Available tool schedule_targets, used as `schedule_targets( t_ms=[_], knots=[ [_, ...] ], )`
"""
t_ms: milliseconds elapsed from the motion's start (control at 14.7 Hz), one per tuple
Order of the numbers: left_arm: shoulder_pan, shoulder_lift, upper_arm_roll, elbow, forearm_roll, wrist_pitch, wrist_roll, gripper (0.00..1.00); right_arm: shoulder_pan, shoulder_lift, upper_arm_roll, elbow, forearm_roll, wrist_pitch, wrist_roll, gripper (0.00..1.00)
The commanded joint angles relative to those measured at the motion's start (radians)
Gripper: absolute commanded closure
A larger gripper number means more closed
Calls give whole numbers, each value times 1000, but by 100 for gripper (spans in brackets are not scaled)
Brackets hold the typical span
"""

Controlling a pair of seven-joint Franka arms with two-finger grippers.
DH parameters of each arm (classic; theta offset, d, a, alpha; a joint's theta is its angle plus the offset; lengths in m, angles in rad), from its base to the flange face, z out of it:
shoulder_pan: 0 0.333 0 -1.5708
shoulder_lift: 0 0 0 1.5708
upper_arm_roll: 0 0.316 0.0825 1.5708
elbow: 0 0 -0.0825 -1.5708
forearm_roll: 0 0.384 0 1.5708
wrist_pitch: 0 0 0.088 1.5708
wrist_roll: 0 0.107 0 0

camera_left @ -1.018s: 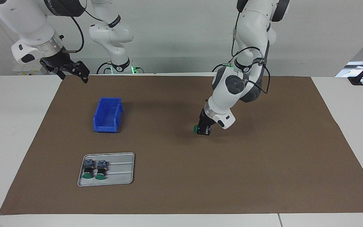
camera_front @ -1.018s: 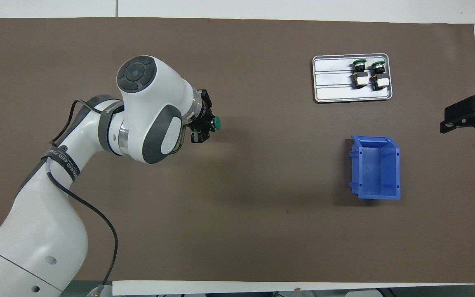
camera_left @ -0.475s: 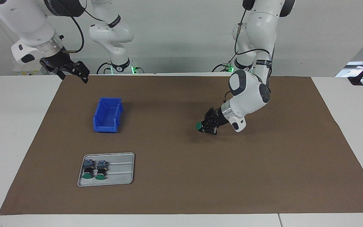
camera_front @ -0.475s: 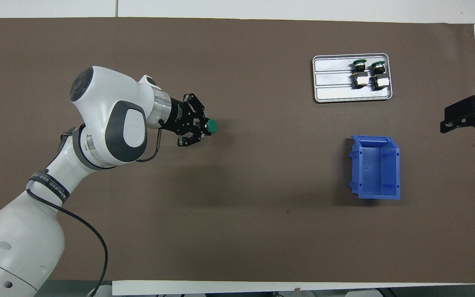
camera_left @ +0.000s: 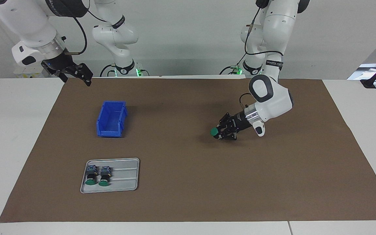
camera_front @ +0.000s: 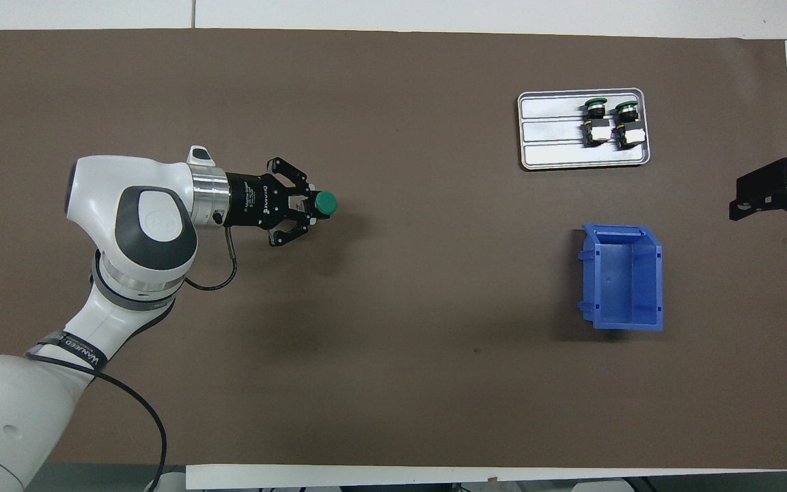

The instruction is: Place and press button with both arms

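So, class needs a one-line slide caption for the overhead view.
Left gripper holds a button over the mat; right gripper waits, open.

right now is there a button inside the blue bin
No, the blue bin shows only its bare floor in the overhead view; two buttons lie on the metal tray and a third button is in the left gripper.

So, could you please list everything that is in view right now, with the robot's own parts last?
held button: one, green cap, in the left pincer over the mat.
tray buttons: two, green caps, lying side by side in the tray.
tray: one, silver, at the right arm's end, farther from the robots than the bin.
bin: one, blue, nothing visible in it.
mat: one, brown, covering the table.
left pincer: black, shut on the held button.
right pincer: black, open, waiting above the mat's edge.
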Motion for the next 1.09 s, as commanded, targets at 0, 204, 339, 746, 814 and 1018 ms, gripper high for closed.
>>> schedule_targets(
  t_ms=[0, 204, 339, 746, 814, 1018],
  knots=[
    [9, -63, -7, -79, -82, 21, 81, 98, -5, -25, 3, -31, 1, 16, -22, 1],
    [13, -63, -7, -81, -113, 23, 97, 98, -5, -25, 3, -31, 1, 16, -22, 1],
    [7, -62, -7, -91, -113, 30, 103, 98, -5, -25, 3, -31, 1, 16, -22, 1],
    [7, -56, -7, -102, -177, 44, 104, 98, -5, -25, 3, -31, 1, 16, -22, 1],
    [9, -51, -7, -104, -193, 40, 107, 98, -5, -25, 3, -31, 1, 16, -22, 1],
    [7, -46, -7, -127, -249, 36, 233, 98, -5, -25, 3, -31, 1, 16, -22, 1]
  ],
)
